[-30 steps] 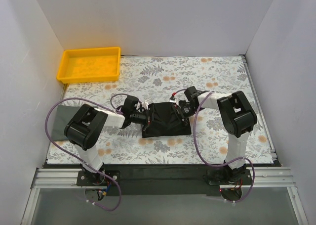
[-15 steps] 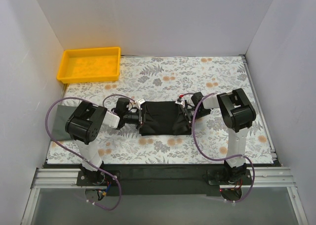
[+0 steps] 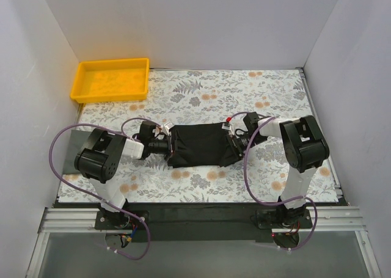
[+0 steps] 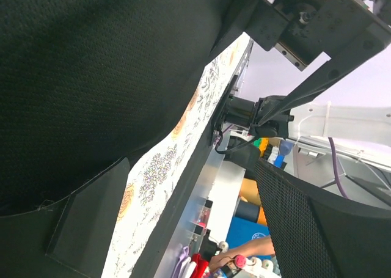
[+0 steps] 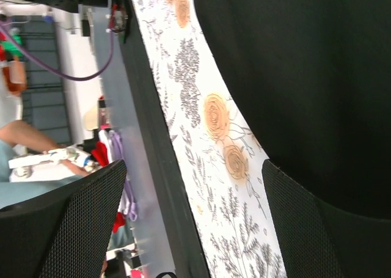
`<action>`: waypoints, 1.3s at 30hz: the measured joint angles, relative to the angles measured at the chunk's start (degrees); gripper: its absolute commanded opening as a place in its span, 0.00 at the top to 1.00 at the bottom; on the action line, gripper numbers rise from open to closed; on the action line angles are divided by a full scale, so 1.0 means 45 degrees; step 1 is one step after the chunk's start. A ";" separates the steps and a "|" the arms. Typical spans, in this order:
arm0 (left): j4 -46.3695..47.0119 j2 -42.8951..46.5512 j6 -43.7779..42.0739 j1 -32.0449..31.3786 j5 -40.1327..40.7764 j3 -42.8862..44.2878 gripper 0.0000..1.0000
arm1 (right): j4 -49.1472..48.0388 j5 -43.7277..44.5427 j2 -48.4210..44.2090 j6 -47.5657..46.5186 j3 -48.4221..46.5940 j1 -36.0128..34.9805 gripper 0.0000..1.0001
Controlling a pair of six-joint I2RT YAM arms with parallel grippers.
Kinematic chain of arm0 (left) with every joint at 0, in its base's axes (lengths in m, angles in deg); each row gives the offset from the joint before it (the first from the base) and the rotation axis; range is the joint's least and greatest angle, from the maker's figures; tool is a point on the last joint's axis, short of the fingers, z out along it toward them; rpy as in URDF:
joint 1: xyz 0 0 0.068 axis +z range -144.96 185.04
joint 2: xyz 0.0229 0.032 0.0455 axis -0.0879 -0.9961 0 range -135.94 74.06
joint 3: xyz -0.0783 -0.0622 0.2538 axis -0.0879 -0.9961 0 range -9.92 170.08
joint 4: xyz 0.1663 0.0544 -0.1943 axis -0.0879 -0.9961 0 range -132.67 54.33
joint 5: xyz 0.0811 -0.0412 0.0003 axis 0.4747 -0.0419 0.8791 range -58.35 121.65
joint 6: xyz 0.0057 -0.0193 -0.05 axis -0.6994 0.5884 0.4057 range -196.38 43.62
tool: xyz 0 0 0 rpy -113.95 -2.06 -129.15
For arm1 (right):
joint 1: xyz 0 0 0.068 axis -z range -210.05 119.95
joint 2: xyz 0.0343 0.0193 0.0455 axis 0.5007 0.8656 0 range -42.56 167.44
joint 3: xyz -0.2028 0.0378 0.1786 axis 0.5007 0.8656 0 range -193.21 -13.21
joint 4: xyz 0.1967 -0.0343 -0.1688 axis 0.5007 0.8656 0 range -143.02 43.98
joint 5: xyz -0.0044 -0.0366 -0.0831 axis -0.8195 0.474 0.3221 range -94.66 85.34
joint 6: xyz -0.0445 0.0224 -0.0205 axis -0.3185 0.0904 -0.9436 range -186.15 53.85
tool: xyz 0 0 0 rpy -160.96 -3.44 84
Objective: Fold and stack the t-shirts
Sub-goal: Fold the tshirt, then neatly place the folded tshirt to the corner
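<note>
A black t-shirt (image 3: 203, 145) lies folded into a wide rectangle in the middle of the floral table. My left gripper (image 3: 166, 146) is at its left edge and my right gripper (image 3: 234, 139) at its right edge, both low at the cloth. In the left wrist view the shirt (image 4: 91, 76) fills the upper left, and the gripper (image 4: 190, 168) has its jaws wide apart. In the right wrist view the shirt (image 5: 305, 64) fills the upper right, and the gripper (image 5: 194, 165) is open too. No cloth shows between either pair of fingers.
A yellow tray (image 3: 111, 79) stands at the back left corner. A flat grey sheet (image 3: 69, 148) lies at the table's left edge. White walls close in the back and both sides. The table's front edge (image 5: 153, 168) runs well in front of both grippers.
Both grippers have moved outward, left to the left and right to the right. The shirt has gone from a narrower bunched shape to a wider, flatter rectangle.
</note>
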 measured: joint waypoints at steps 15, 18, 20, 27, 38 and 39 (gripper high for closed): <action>-0.3949 0.3390 -0.1729 0.0209 0.1744 0.0743 0.12 | 0.0991 0.1783 -0.1107 -0.0588 -0.0767 0.0345 0.02; -0.5901 0.4405 -0.2715 0.0578 0.2487 0.2419 0.12 | 0.1059 0.2448 -0.1734 -0.0646 -0.1977 0.0316 0.02; -0.6863 0.4784 -0.3342 0.1282 0.2739 0.3458 0.12 | 0.0952 0.3099 -0.2127 -0.0704 -0.2778 0.0204 0.01; -1.0904 0.4381 -0.5867 0.4711 0.4114 0.6135 0.11 | 0.0024 0.6314 -0.2764 -0.0568 -0.4022 -0.2132 0.19; -1.4197 0.2365 -0.7237 0.5950 0.6465 0.6295 0.17 | -0.0947 1.0972 -0.0957 -0.0345 -0.5270 -0.7975 0.43; -1.4256 0.2365 -0.7257 0.5945 0.6479 0.6198 0.17 | -0.0947 1.1293 -0.0651 -0.0340 -0.5464 -0.8315 0.48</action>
